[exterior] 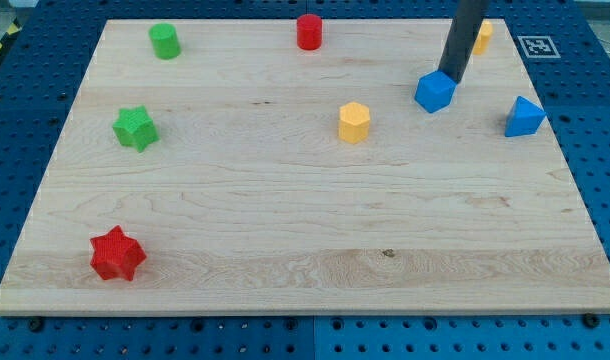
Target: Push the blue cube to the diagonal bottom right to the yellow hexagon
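My tip (452, 78) is down on the wooden board (285, 230), pressed against the upper right edge of the blue cube (435, 92); being a bare rod, it has nothing to open or close. The blue cube sits in the board's upper right area, to the right of the yellow hexagon (354, 122) and slightly higher in the view, with a clear gap between them. Another yellow block (482, 36) peeks out behind the rod near the view's top, and a second blue block (524, 117) lies by the right edge.
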`<action>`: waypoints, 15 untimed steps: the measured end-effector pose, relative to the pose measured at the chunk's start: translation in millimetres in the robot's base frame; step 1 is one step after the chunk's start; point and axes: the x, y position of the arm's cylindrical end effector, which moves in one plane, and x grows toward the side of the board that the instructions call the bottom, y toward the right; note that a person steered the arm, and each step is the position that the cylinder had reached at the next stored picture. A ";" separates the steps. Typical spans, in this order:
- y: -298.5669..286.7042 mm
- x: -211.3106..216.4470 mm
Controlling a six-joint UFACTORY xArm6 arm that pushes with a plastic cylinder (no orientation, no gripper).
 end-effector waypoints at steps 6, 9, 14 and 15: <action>-45.1 38.7; -21.4 69.1; -8.1 109.9; -8.0 110.4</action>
